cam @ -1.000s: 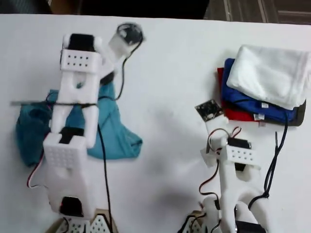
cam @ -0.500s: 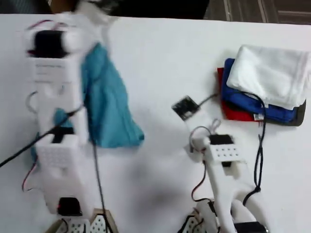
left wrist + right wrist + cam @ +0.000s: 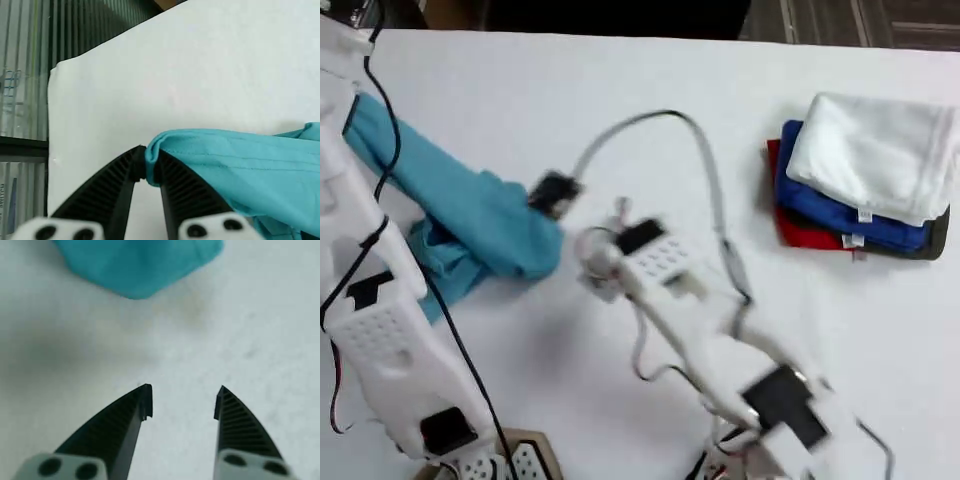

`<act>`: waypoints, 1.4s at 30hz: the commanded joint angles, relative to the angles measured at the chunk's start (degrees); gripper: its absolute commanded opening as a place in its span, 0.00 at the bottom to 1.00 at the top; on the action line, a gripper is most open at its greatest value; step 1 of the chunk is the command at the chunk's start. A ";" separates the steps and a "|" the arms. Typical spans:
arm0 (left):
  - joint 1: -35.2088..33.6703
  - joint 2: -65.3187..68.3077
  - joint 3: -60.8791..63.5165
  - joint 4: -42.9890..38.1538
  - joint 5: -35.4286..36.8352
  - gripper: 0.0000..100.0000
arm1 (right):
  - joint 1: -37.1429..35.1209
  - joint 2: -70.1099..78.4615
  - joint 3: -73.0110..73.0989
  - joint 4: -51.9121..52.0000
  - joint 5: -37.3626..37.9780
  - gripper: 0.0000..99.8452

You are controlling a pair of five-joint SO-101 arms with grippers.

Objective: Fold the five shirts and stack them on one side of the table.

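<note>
laying out the teal shirt (image 3: 470,215) on the table's (image 3: 650,80) left side, i judge: my left gripper (image 3: 147,167) pinches its corner; my right gripper (image 3: 182,400) hangs spread near its loose end, to grip next.

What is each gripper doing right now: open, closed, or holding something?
Left gripper: closed on an edge of the teal shirt.
Right gripper: open, holding nothing.
</note>
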 commanded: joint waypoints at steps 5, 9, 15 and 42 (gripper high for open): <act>-0.70 -0.62 -2.24 -1.93 -2.29 0.02 | -7.34 12.53 -24.35 6.64 -0.53 0.21; -1.67 -0.62 -2.42 -2.73 -2.64 0.02 | -10.86 18.86 -29.80 6.37 -0.53 0.21; -2.55 -0.70 -2.59 -2.29 -2.64 0.02 | -12.62 29.58 -40.35 6.73 -0.62 0.21; 17.58 -13.89 -5.85 3.16 3.25 0.02 | 16.84 42.24 -108.22 25.01 11.69 0.02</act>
